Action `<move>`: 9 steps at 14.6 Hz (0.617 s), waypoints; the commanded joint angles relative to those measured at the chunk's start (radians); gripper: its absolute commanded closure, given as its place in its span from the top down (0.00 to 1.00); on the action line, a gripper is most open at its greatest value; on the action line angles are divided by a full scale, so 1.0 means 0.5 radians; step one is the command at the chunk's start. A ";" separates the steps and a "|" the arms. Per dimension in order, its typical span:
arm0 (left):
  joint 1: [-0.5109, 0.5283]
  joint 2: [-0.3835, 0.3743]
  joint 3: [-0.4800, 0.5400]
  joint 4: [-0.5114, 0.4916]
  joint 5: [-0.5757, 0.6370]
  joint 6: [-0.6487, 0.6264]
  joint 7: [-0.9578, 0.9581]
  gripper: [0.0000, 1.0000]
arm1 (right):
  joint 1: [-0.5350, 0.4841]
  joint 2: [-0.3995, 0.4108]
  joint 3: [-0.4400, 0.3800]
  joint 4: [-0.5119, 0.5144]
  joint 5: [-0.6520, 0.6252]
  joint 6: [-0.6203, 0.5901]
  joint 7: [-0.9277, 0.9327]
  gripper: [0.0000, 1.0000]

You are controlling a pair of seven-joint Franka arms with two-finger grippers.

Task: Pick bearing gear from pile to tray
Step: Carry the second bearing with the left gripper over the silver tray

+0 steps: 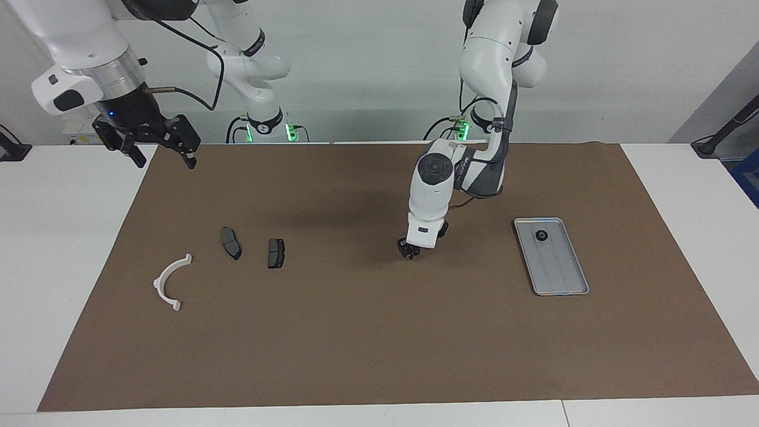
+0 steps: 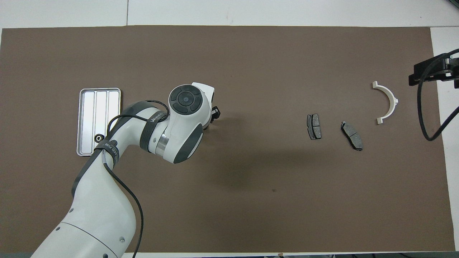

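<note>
Hovering our left end effector [image 1: 409,249] low over the surface [image 1: 356,332], we cannot tell its grip. Next we are judging a carry to the tray [image 1: 560,279]; the right end effector [image 1: 155,142] is waiting, fingers apart.

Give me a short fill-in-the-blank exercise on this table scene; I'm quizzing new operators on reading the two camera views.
1. The small black round part lies in the ____.
2. The number of dark brake pads on the brown mat is ____.
3. The white half-ring bracket lies toward the ____ arm's end of the table.
4. The left gripper hangs low over the ____.

Missing words: tray; two; right; mat
</note>
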 commanded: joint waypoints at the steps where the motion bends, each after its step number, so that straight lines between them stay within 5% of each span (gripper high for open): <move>1: -0.032 -0.019 0.022 -0.062 0.033 0.064 -0.062 0.56 | -0.029 -0.037 -0.001 -0.155 -0.019 0.129 -0.087 1.00; 7: -0.035 -0.019 0.022 -0.102 0.036 0.119 -0.087 0.53 | -0.017 -0.132 -0.001 -0.204 -0.022 0.032 -0.084 1.00; 9: -0.035 -0.019 0.025 -0.102 0.036 0.119 -0.087 0.25 | -0.017 -0.142 -0.001 -0.247 -0.025 -0.002 -0.087 1.00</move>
